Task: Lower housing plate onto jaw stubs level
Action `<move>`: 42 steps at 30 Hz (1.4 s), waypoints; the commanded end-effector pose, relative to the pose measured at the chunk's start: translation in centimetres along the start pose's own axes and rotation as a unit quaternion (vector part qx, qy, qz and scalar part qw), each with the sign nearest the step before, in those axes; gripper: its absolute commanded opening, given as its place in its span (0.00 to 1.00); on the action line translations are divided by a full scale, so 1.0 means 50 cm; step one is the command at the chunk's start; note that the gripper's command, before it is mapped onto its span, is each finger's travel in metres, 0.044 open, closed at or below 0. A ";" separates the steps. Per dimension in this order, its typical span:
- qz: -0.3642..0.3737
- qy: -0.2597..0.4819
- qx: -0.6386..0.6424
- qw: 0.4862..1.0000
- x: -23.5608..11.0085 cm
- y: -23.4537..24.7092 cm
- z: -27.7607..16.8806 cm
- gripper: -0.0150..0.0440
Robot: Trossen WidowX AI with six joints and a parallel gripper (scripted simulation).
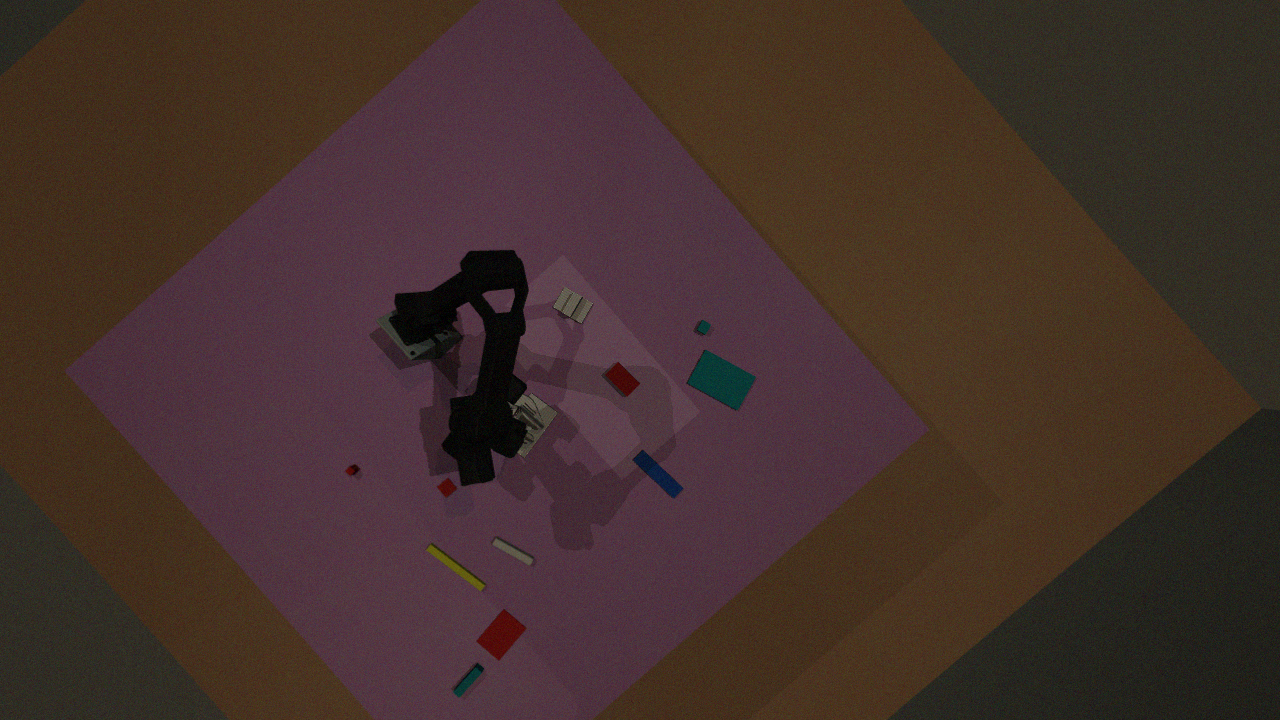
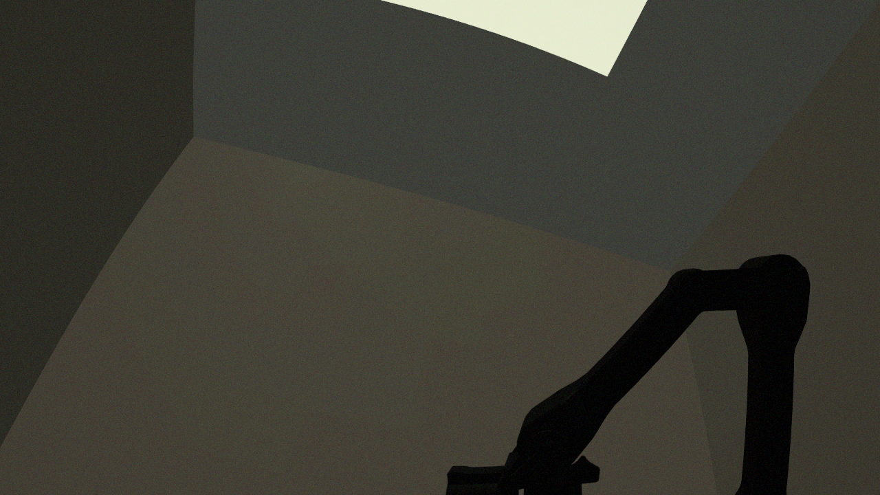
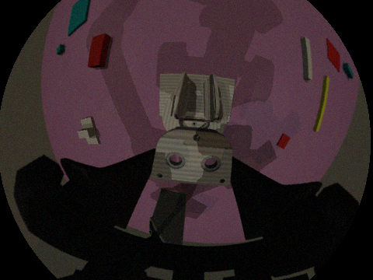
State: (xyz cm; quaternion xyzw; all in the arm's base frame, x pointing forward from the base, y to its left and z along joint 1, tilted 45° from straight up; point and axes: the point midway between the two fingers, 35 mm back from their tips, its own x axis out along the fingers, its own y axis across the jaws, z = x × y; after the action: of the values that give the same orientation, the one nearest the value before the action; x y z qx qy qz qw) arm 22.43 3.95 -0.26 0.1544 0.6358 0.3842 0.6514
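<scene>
My gripper (image 3: 192, 156) is shut on the housing plate (image 3: 193, 152), a pale plate with two round holes and a rounded far edge, its sides between the dark fingers. In the wrist view the pale base (image 3: 167, 91) (image 1: 541, 414) lies just beyond the plate. Two upright jaws (image 3: 182, 97) (image 3: 213, 97) stand side by side on it. The held plate overlaps the base's near edge in that view; its height above the base is hard to tell. The jaw stubs cannot be made out. In the top view the arm hides the plate and fingertips; the exterior view cuts off the hand.
A white stepped block (image 1: 572, 305) (image 3: 90, 132), a red block (image 1: 622, 378) (image 3: 99, 50) and a blue bar (image 1: 657, 474) lie around the base. A small red block (image 1: 446, 488) (image 3: 284, 141), a white bar (image 1: 512, 550) (image 3: 307, 58) and a yellow bar (image 1: 455, 566) (image 3: 322, 103) lie on another side.
</scene>
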 end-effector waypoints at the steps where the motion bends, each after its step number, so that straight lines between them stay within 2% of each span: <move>1: 0.000 -0.002 -0.001 1.000 -0.001 -0.001 -0.017 0.85; 42: 0.000 -0.002 -0.008 1.000 0.002 -0.004 -0.019 0.85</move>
State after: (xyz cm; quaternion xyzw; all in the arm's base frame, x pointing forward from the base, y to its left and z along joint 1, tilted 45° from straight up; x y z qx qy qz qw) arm 21.59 3.60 -0.43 0.1531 0.6310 0.3886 0.6538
